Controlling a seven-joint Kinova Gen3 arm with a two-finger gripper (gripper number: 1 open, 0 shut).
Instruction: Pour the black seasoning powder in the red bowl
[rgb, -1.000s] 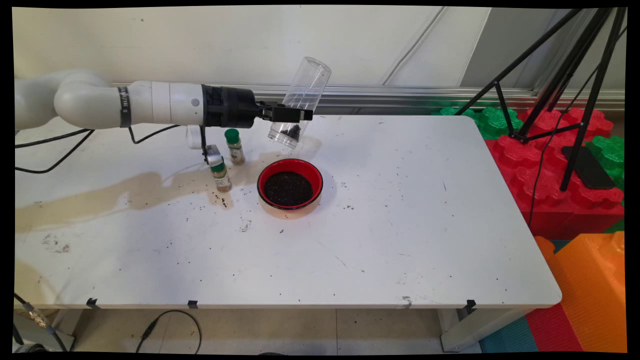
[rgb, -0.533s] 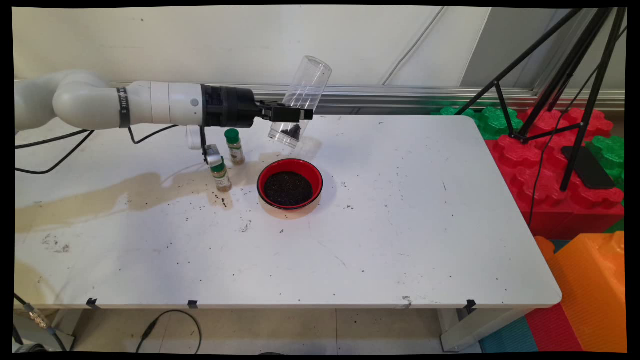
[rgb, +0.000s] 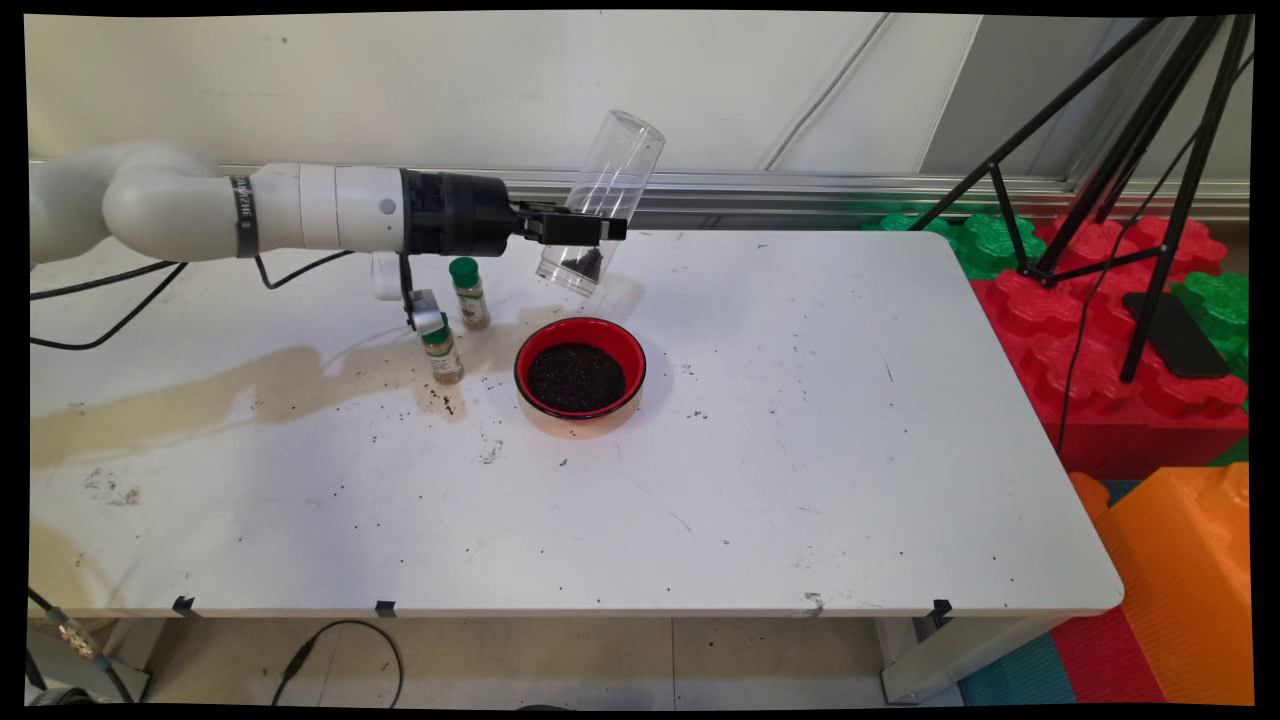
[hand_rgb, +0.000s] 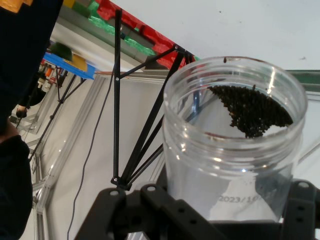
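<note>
The jaws of the gripper are clamped around the middle of a clear plastic jar, which hangs in the air in the upper centre of the main view, above and just behind the red bowl. The jar is tilted, its open mouth down and to the left and its closed base up and to the right, with a small heap of dark granules settled near the mouth. In the hand view the granules show through the clear jar, banked against one side.

The jar looks light, stiff and smooth-walled, so probably slippery; a grip round the mid-body, as here, seems the sensible place, since the walls are thin and may flex if squeezed hard.

The bowl stands on the white worktop at frame centre and holds a dark layer of the same material. To its left stand two small green-capped spice bottles, one farther back. Dark specks are scattered over the worktop near them.
</note>
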